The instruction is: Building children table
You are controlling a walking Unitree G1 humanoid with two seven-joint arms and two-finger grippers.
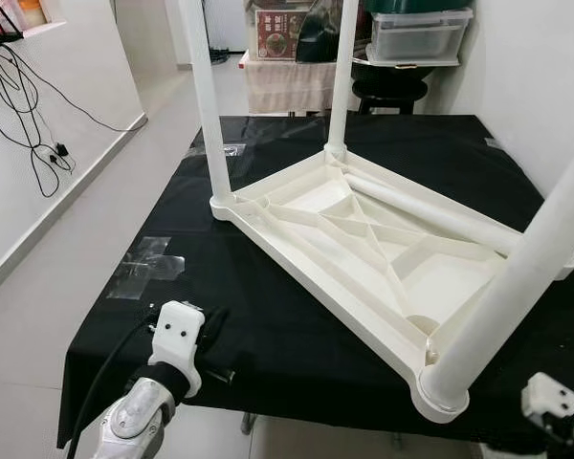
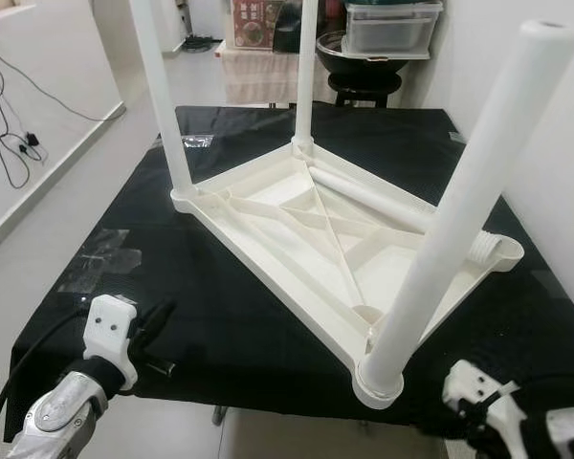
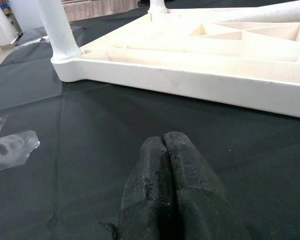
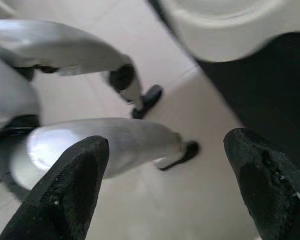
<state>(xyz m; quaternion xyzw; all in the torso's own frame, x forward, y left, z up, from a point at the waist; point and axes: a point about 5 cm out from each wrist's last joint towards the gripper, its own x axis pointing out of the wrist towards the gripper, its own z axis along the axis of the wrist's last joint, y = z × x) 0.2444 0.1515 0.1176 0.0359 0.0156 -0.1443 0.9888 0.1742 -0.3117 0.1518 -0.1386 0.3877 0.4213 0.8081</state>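
Left wrist view: left gripper (image 3: 165, 150) fingers pressed together over the black worktop (image 3: 90, 140), near the upturned white table (image 1: 364, 239); right gripper (image 4: 165, 175) fingers spread wide.

Table (image 1: 364, 239) – smooth white plastic, slight sheen; black cloth (image 1: 220, 296) – matt; fingers (image 3: 170, 190) – rough rubbery black.

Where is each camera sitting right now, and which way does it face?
Left eye: on the head, looking down at the upturned white table on the black cloth; left claw low on the left.
Right eye: same scene; right wrist at bottom right.
Left wrist: low over the cloth, facing the table's rim; its shut fingers ahead.
Right wrist: beyond the cloth's edge, facing down at floor and robot legs; right claw open.
Shared: the table.
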